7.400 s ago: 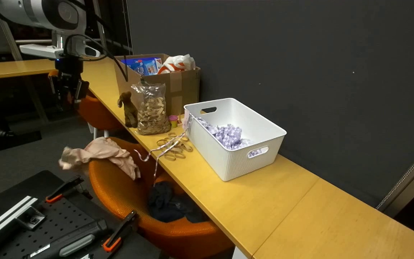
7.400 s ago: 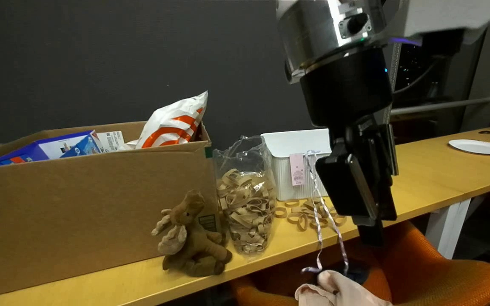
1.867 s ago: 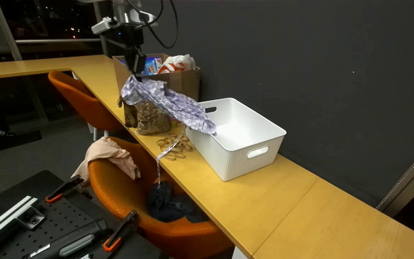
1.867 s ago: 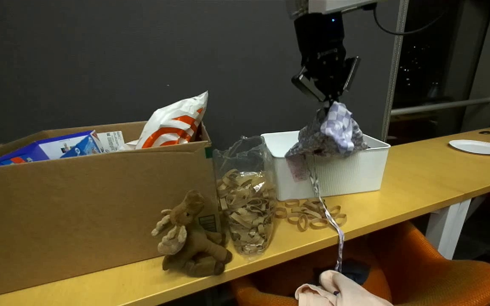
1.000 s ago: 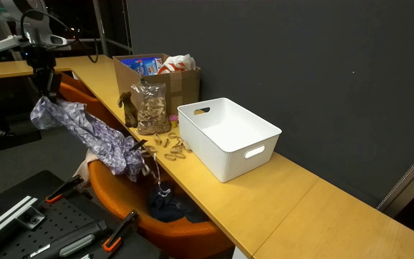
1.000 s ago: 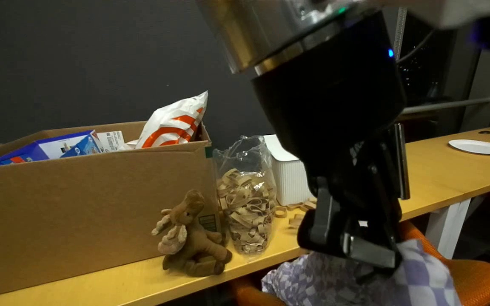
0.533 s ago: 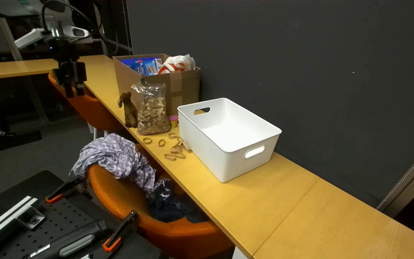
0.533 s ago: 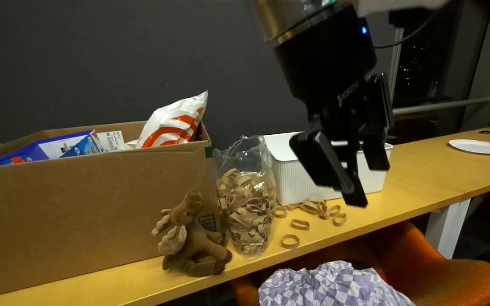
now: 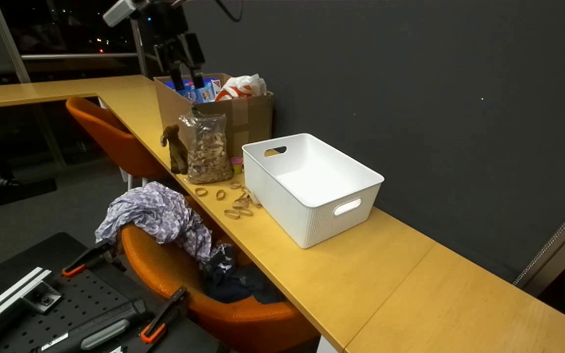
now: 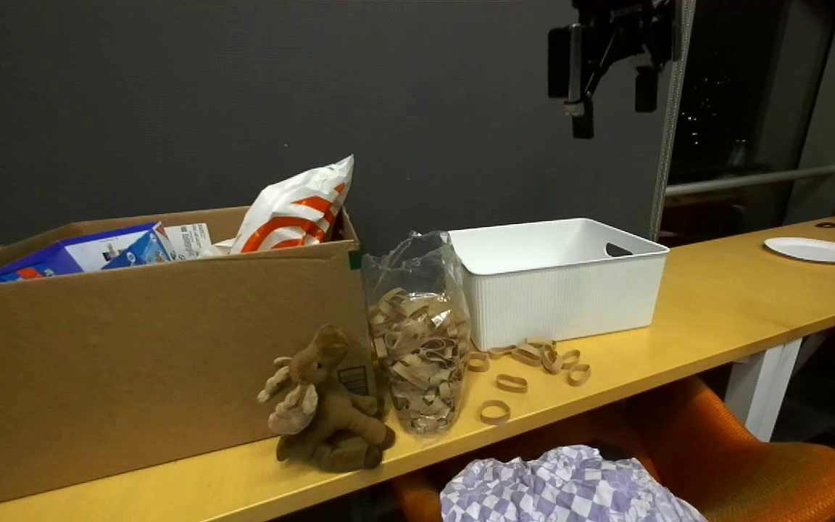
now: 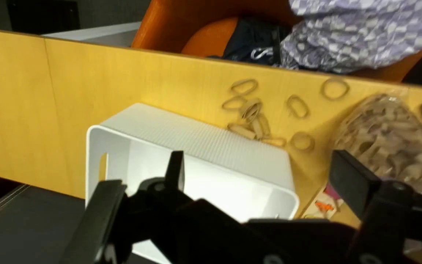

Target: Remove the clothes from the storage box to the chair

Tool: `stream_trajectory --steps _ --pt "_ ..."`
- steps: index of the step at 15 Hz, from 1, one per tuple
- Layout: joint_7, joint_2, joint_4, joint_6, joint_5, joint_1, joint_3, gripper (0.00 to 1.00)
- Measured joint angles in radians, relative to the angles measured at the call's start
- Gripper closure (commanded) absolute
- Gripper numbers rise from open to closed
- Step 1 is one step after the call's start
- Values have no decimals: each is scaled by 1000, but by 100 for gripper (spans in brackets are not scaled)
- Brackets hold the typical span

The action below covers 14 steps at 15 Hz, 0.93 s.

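The white storage box [image 9: 282, 201] [image 10: 570, 304] stands on the yellow table; only its bare white inside shows. A purple-and-white checked cloth [image 9: 155, 211] [image 11: 357, 36] drapes over the back of the orange chair [image 9: 165, 267] and down into its seat. Dark navy clothing [image 9: 238, 282] [image 11: 253, 40] lies in that seat, partly covered by the cloth. High above the table, my gripper [image 9: 188, 82] [image 10: 615, 109] hangs open with nothing between its fingers. In the wrist view the gripper [image 11: 258, 165] is spread over the box's end and the table beside it.
A cardboard box [image 10: 156, 377] with packages, a bag of tan bands [image 10: 417, 362] and a plush moose [image 10: 330, 406] line the table. Loose bands [image 9: 241, 201] lie beside the storage box. A black perforated table [image 9: 91, 294] with clamps stands near the chair.
My gripper let go of the checked cloth over the chair, covering the pink cloth there. It has since risen and moved back over the table. The box shifted slightly; some bands scattered.
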<state>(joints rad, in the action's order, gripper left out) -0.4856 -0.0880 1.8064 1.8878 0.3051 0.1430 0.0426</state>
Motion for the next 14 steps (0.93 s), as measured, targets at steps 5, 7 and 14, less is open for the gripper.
stream_trajectory --steps 5,7,14 --pt "61 -1 94 295 0 -133 -78 0" --pt "63 -20 151 414 0 -161 -97 0" --pt "62 -145 299 695 5 -173 -130 0"
